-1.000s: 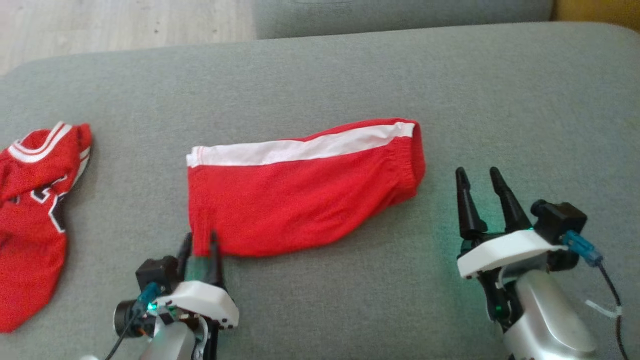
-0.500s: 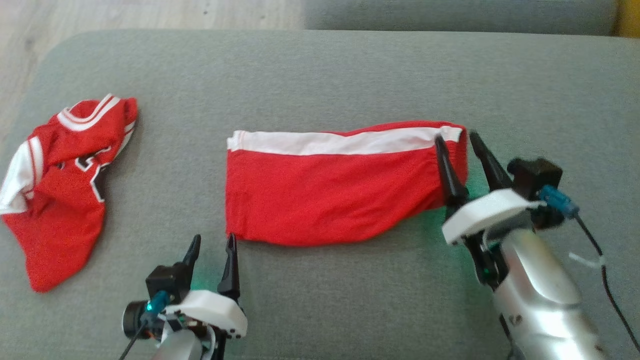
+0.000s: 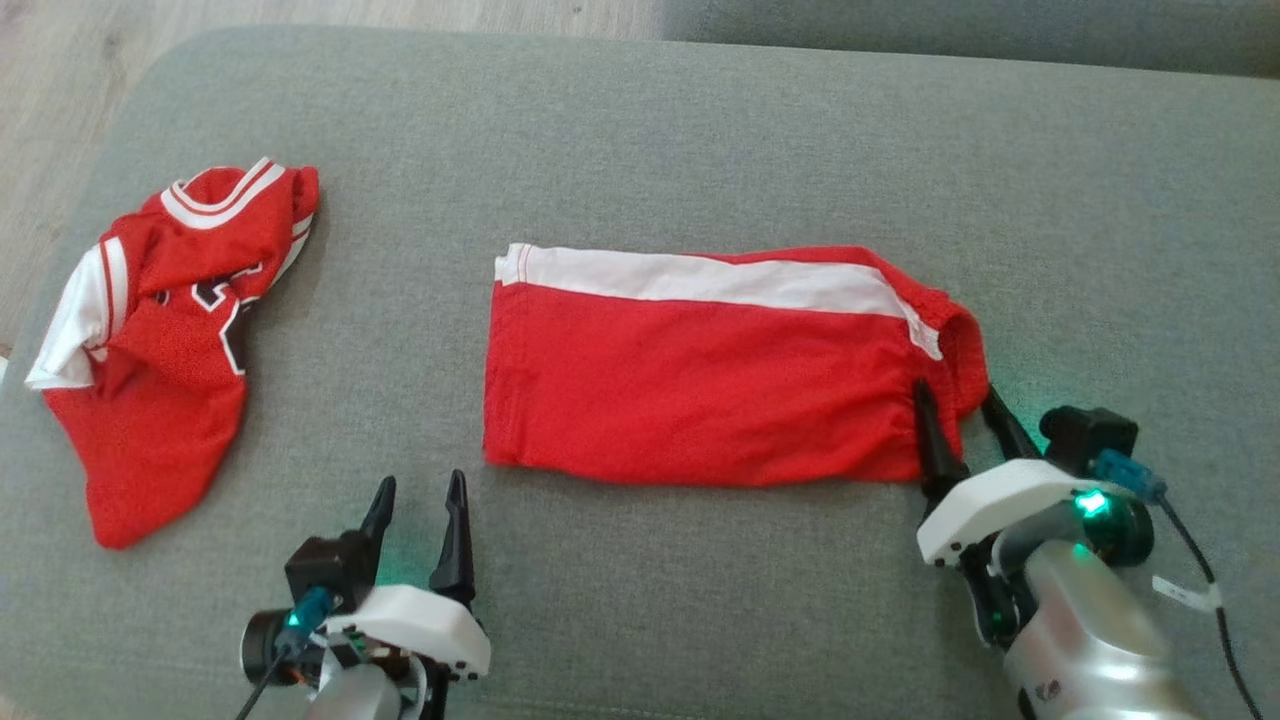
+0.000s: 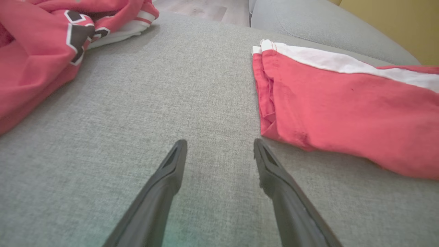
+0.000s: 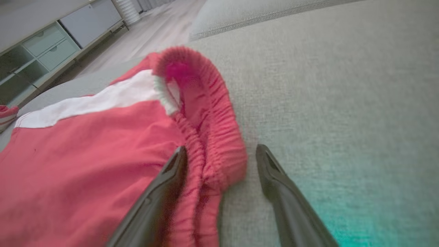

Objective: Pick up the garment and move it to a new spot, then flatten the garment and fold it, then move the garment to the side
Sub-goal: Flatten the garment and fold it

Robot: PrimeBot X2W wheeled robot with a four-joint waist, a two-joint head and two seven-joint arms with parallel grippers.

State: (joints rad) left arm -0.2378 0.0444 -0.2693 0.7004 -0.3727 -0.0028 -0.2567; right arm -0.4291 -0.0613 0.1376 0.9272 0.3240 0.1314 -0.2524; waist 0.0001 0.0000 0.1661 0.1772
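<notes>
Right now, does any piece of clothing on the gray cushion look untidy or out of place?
Yes. The shorts lie mostly flat, but their waistband stands up, bunched and gaping, at the open right gripper. The jersey lies crumpled near the left edge of the cushion.

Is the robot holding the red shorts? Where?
Nothing is held. The right gripper, fingers open, straddles the shorts' waistband; the left gripper is open, apart.

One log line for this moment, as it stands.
shorts: flat on grey cushion | left end effector: open, off cloth | right end effector: open, astride waistband | jersey: crumpled, far left
</notes>
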